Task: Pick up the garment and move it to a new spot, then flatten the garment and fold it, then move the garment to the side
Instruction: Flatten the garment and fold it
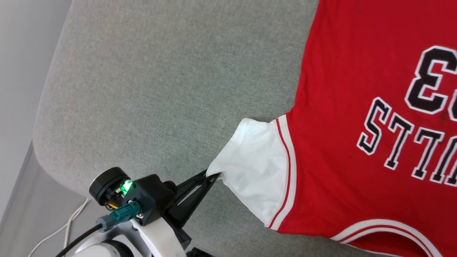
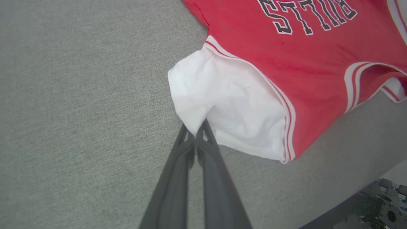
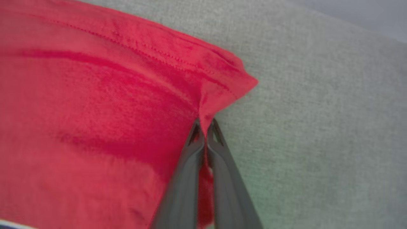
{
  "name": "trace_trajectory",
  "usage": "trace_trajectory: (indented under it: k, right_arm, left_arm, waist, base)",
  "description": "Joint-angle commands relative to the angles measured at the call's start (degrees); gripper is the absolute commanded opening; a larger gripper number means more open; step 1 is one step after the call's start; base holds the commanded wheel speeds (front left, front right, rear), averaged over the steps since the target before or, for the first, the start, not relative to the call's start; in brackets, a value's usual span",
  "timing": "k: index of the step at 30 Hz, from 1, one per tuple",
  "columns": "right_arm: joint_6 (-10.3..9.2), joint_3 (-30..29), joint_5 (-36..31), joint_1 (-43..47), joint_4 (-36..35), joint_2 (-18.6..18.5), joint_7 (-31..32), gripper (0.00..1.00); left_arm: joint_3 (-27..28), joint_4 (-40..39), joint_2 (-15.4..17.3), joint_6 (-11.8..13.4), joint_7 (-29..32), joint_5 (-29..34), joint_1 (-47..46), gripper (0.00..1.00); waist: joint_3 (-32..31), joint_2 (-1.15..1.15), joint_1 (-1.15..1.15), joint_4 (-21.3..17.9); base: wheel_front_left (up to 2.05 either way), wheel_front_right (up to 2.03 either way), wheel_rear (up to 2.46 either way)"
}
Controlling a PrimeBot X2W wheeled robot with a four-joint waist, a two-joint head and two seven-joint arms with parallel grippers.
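Note:
The garment (image 1: pixel 342 107) is a red jersey with black lettering, spread print side up over the right of a grey cushion. Its white sleeve (image 1: pixel 255 167) points toward the lower left. My left gripper (image 1: pixel 215 175) is shut on the sleeve's corner, and the left wrist view shows the white cloth (image 2: pixel 222 105) pinched between the two dark fingertips of that gripper (image 2: pixel 198 125). In the right wrist view, my right gripper (image 3: pixel 205 124) is shut on a red corner of the garment (image 3: pixel 105 105) near its stitched hem, with cloth bunched between the fingers.
The grey fabric cushion (image 1: pixel 160 89) stretches bare to the left of the jersey. Its rounded left edge meets a pale wall (image 1: pixel 21 53). A white cable (image 1: pixel 71 223) and a black cable lie at the lower left beside my arm.

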Motion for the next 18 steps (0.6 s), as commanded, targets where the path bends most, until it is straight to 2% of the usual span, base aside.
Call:
trace_trajectory:
  k: [1, 8, 12, 18]
  right_arm:
    - [-0.03, 0.21, 0.52, 3.49, 1.53, 0.17, 0.36, 0.0]
    - [-0.03, 1.56, 4.61, 12.38, 2.16, 1.17, -4.49, 0.0]
    - [-0.02, 2.92, 9.3, 18.44, -0.02, 2.51, -7.22, 0.0]
    - [-0.03, 4.13, 15.33, 29.96, -4.96, 2.13, -10.28, 0.0]
  left_arm:
    - [0.1, 0.5, 0.1, 0.34, -0.1, -0.21, 0.63, 0.0]
    - [-0.11, 2.94, 1.27, 1.66, 0.0, -0.41, 2.82, 0.0]
    - [-0.11, 3.72, 1.58, 3.65, 0.42, -1.38, 4.99, 0.0]
    - [0.05, 5.01, 2.65, 5.94, -0.28, -2.97, 8.82, 0.0]
  waist:
    - [-2.28, 0.0, 0.0, -1.83]
    - [-10.35, 0.0, 0.0, -7.21]
    - [-15.17, 0.0, 0.0, -10.9]
    - [-21.42, 0.0, 0.0, -16.07]
  base:
    - [0.0, 0.0, 0.0]
    - [0.0, 0.0, 0.0]
    - [0.0, 0.0, 0.0]
    - [0.0, 0.0, 0.0]
